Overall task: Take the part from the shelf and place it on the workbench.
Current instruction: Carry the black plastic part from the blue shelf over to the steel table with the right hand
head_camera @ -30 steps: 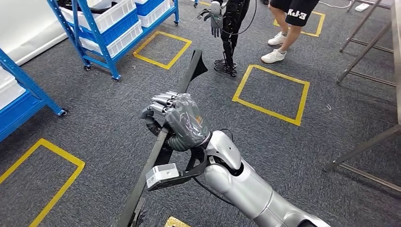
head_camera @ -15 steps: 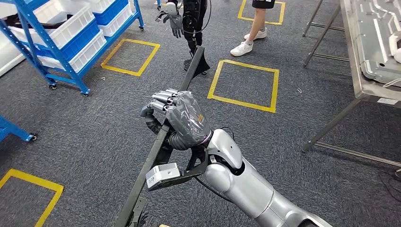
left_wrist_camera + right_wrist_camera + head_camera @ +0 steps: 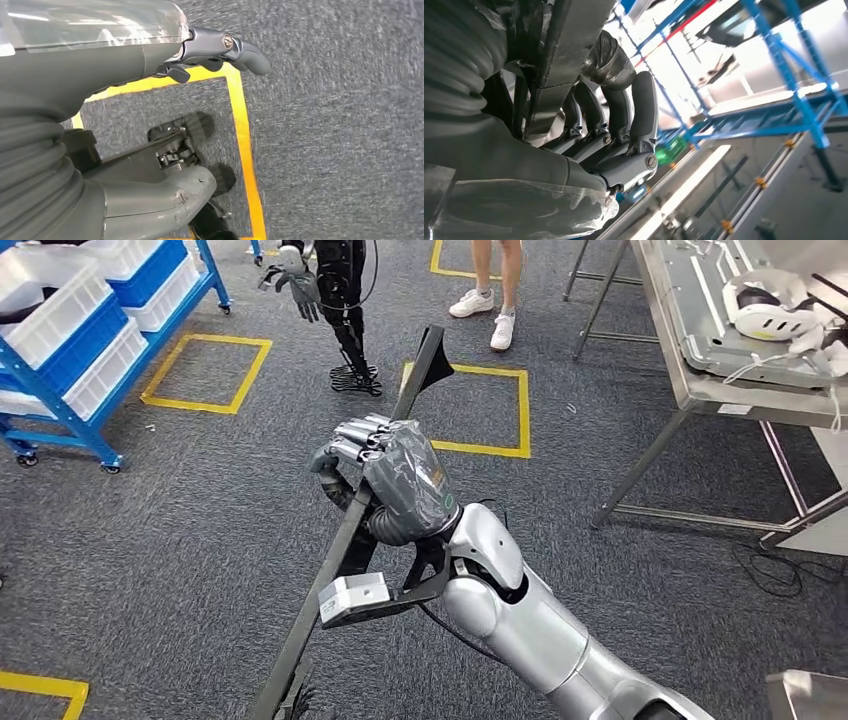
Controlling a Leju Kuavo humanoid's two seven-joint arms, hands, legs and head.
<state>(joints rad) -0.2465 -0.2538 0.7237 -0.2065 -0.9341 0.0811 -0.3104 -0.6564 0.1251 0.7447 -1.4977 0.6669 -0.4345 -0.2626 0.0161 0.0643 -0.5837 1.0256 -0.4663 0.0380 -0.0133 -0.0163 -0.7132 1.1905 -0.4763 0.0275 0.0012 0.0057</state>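
- Head view: whole scene has swung since a second ago, so the robot's turning. The bench (image 3: 700, 390) now sits at 2 o'clock, and the right hand (image 3: 395, 485) has its fingers clenched round the long dark part (image 3: 420, 365).
- Left wrist view: left hand (image 3: 150, 165) hangs over carpet, fingers loose, holding nothing.
- Right wrist view: fingers (image 3: 644, 110) wrapped on the part; blue shelf (image 3: 784, 55) behind.

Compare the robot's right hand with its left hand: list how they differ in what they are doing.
The right hand is raised in front of the robot with its fingers wrapped around the long dark part; the left hand hangs over the grey carpet and a yellow floor marking, holding nothing. The right hand's fingers are curled tight; the left hand's fingers look loosely extended. Both wear clear plastic covers.
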